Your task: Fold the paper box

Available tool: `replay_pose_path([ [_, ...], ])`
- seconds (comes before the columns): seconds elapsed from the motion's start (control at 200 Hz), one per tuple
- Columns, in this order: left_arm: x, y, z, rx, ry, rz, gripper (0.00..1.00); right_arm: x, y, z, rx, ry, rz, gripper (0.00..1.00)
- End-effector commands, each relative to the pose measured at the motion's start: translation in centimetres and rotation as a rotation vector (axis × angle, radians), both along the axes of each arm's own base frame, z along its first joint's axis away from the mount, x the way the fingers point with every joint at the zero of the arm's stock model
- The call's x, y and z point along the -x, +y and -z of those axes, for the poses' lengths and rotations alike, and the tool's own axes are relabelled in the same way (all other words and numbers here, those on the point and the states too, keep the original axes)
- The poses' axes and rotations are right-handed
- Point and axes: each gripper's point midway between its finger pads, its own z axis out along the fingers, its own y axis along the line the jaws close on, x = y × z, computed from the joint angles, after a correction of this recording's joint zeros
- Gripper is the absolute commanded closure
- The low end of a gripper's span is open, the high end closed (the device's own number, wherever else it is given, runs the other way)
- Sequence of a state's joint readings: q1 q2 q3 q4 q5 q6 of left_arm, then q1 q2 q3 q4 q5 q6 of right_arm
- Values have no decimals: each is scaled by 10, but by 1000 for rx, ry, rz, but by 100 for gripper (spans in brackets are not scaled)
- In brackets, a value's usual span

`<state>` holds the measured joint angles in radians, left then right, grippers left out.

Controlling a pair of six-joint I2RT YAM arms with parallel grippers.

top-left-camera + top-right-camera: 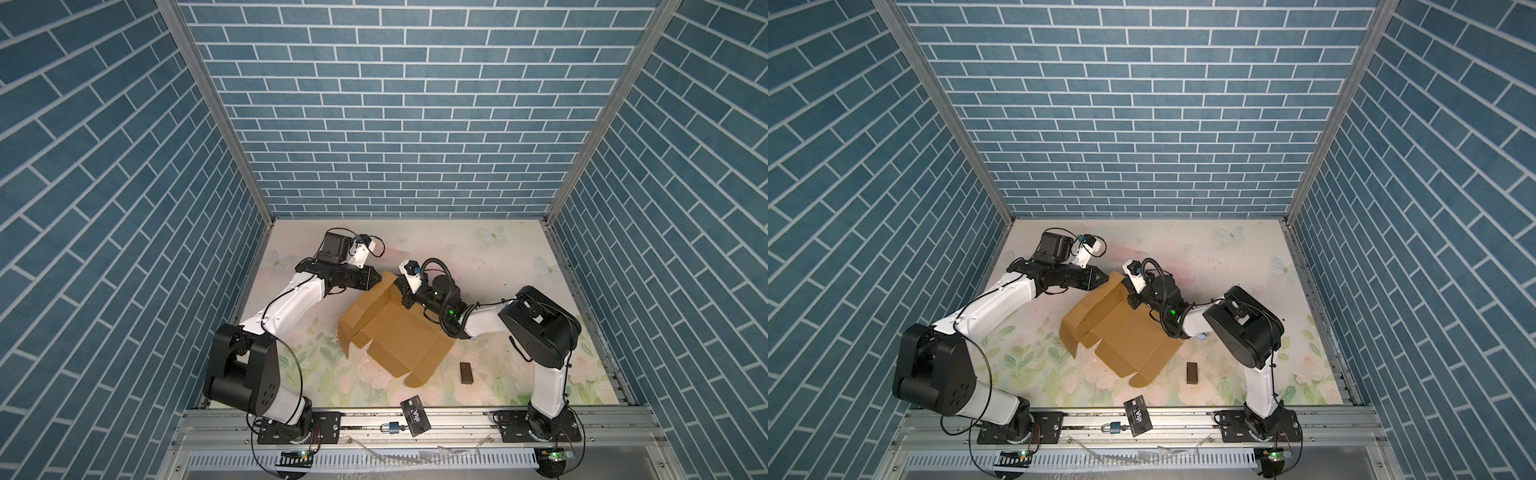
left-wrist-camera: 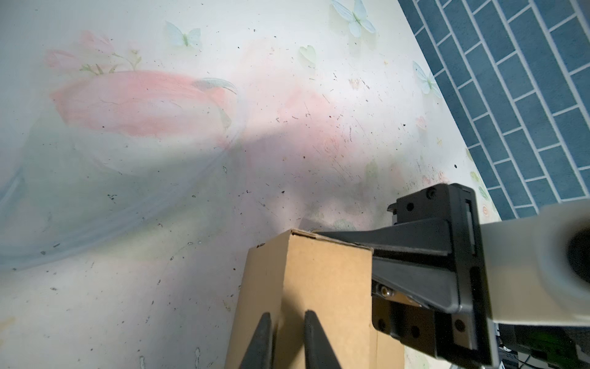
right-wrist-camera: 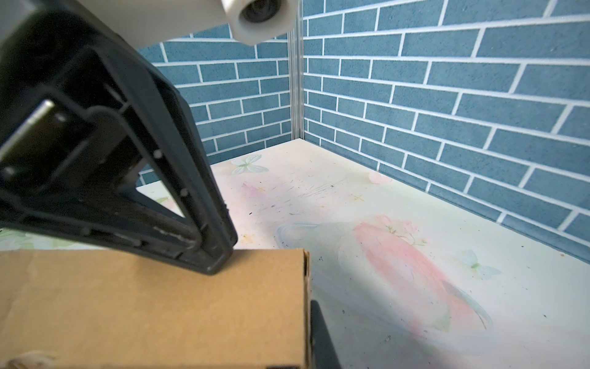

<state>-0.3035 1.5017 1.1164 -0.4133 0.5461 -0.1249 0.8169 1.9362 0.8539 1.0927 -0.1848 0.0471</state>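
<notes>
Roughly midway, by my reading: the paper box [image 1: 399, 336] sits near the middle of the tabletop [image 1: 478, 257], between the two arms, and it is only partly formed. In both top views its far wall stands up. Flaps on the side toward the left arm are raised at loose angles, while the broad near panel and its end tab lie flat on the tabletop. No side looks locked in place and nothing is closed over the top, so I judge that tucking the walls, seating the tabs and closing the lid are all left to do.

The left gripper [image 1: 376, 279] meets the box at its far corner. In the left wrist view its jaws stand a narrow gap apart with cardboard showing behind them. Whether they pinch the corner or merely press against it, I cannot tell. The right gripper [image 1: 405, 301] is at the far wall's upper edge. In the right wrist view one finger [image 3: 319, 335] lies just outside the wall's end and its mate is hidden behind the cardboard, so it reads as clamped on that wall.

The box's inside beneath both wrists is hidden, as are any slots for the tabs. A small dark block [image 1: 467, 372] and a black card [image 1: 415, 417] lie apart from the box, toward the arms' bases.
</notes>
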Motion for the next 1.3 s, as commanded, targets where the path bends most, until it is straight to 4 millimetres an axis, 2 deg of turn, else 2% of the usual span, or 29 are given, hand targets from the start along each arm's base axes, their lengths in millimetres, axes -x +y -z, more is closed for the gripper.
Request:
replay_pose_path([
  [0.0,14,3,17,-24,73,-4,80,-3,-4,14,-4,5,23,76],
  [0.065,14,4,17,-32,79,-6,80,-4,-7,19,-4,21,42,64],
  [0.13,12,4,13,-31,81,-10,80,-3,-10,23,-7,38,54,61],
  [0.255,12,2,14,-22,78,-5,80,1,-11,42,1,61,46,60],
  [0.73,14,4,8,-20,58,-11,80,-1,-11,85,33,147,59,60],
  [0.82,14,3,8,-18,57,-8,80,1,-10,98,43,178,50,61],
  [0.9,12,5,4,-26,48,-13,80,1,-10,102,53,200,59,62],
  [1.065,12,3,9,-19,54,-9,80,4,-9,114,80,223,52,64],
  [1.15,12,4,5,-21,52,-12,80,1,-11,112,77,225,73,66],
  [1.215,12,4,5,-21,51,-12,80,0,-11,110,78,225,76,70],
  [1.29,13,3,10,-17,51,-9,80,2,-10,119,97,230,61,82],
])
